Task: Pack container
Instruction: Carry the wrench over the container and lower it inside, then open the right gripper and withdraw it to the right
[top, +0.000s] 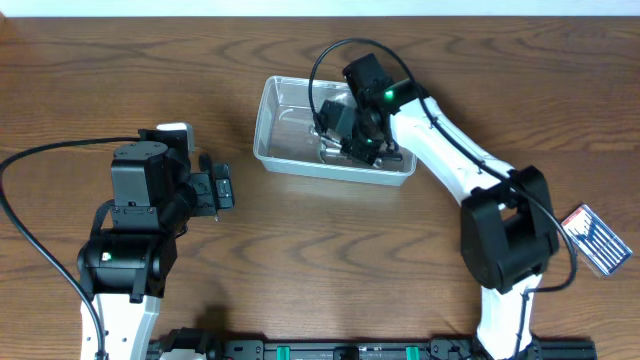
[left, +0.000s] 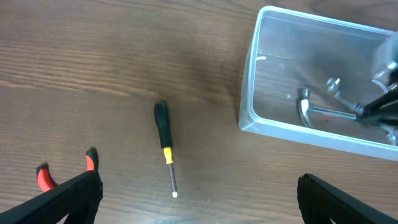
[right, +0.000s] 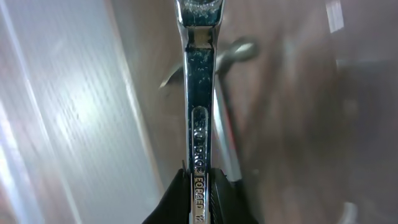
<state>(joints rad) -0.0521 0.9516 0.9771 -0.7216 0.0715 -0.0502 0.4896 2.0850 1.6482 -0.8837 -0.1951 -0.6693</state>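
Container (top: 268, 125) sits on the table (top: 120, 60). Right gripper (right: 200, 186) is down in it, jaws pinching a chrome wrench (right: 200, 93) whose far end is cut off. Left gripper (left: 199, 196) hangs beside the container, jaws spread wide. 2 red handles (left: 46, 177) beside the screwdriver (left: 163, 134) are half hidden, so I can't tell the tool.

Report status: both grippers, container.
Left gripper open, above table. Right gripper shut on wrench, over container. Screwdriver on table, outside container.
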